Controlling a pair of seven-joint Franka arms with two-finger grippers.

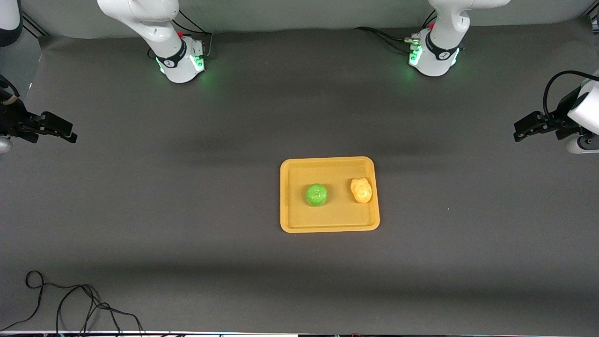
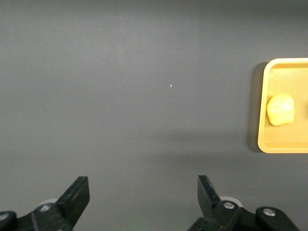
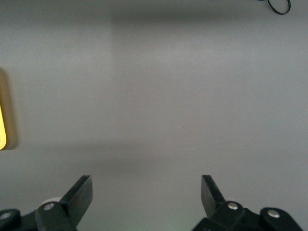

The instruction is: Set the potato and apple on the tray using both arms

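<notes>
The orange-yellow tray (image 1: pixel 292 220) lies in the middle of the dark table. The green apple (image 1: pixel 317 194) sits on it, with the yellow-orange potato (image 1: pixel 361 190) beside it, toward the left arm's end. The potato (image 2: pixel 280 109) and one end of the tray (image 2: pixel 262 139) show in the left wrist view; a sliver of the tray (image 3: pixel 2 130) shows in the right wrist view. My left gripper (image 1: pixel 520 131) (image 2: pixel 143 190) is open and empty, up over the left arm's end of the table. My right gripper (image 1: pixel 69 132) (image 3: pixel 146 190) is open and empty over the right arm's end. Both arms wait.
A loose black cable (image 1: pixel 70 304) lies on the table near the front camera at the right arm's end; its loop (image 3: pixel 279 6) shows in the right wrist view. The two arm bases (image 1: pixel 180 61) (image 1: pixel 433 58) glow green along the table's edge farthest from the front camera.
</notes>
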